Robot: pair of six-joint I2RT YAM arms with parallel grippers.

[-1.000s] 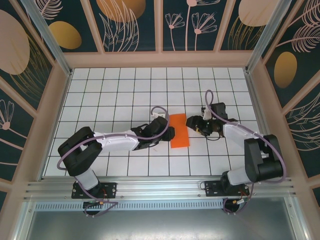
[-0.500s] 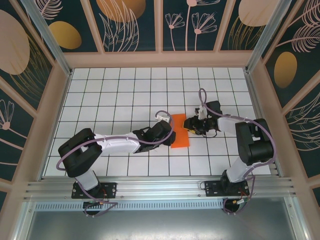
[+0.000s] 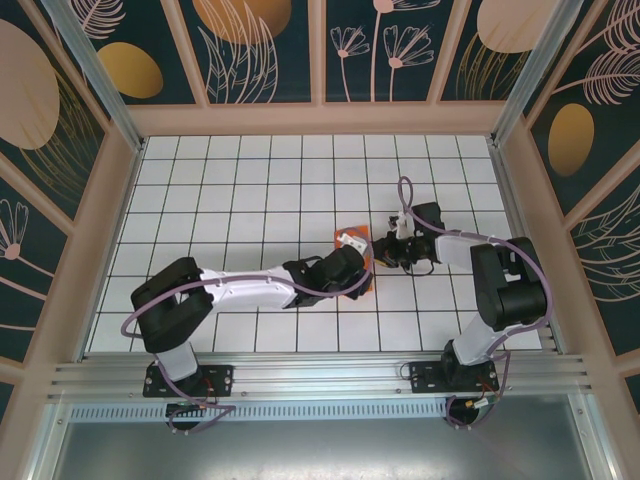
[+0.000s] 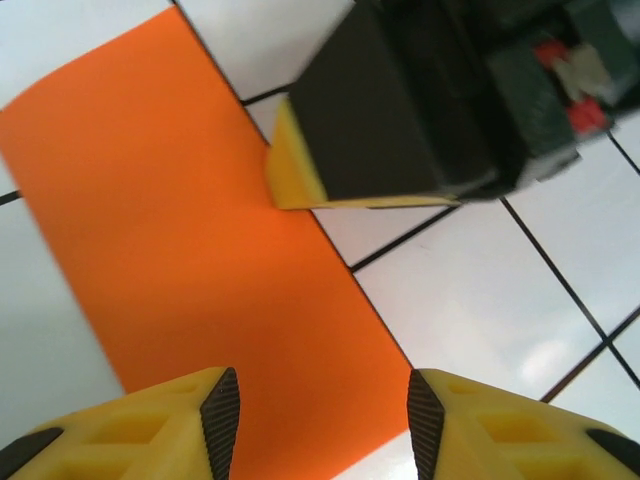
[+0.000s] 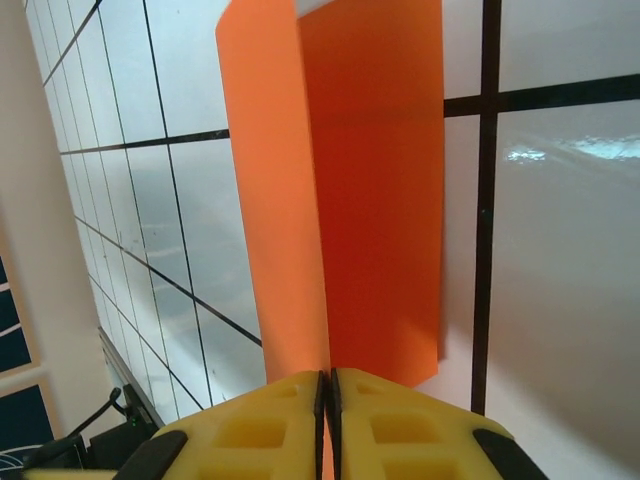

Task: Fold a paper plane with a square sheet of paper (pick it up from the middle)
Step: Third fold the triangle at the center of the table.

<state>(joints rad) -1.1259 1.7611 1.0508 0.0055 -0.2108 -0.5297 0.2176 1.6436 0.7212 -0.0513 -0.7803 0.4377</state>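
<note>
The square sheet of paper [image 4: 200, 250], creased into a narrow strip, lay on the white grid table [image 3: 250, 180] between the arms. One layer stood lifted along a long edge, where the right gripper [image 5: 328, 380] had its jaws pressed together on it, while the left gripper [image 4: 322, 410] hovered over the strip's end with jaws spread. Thin, light and limp, it would probably crumple or slip, so a gentle pinch at mid-edge seemed best.

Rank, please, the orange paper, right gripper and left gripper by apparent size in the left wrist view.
1. Orange paper.
2. Right gripper.
3. Left gripper, cropped and nearest the lens, so that place is unsure.
</note>
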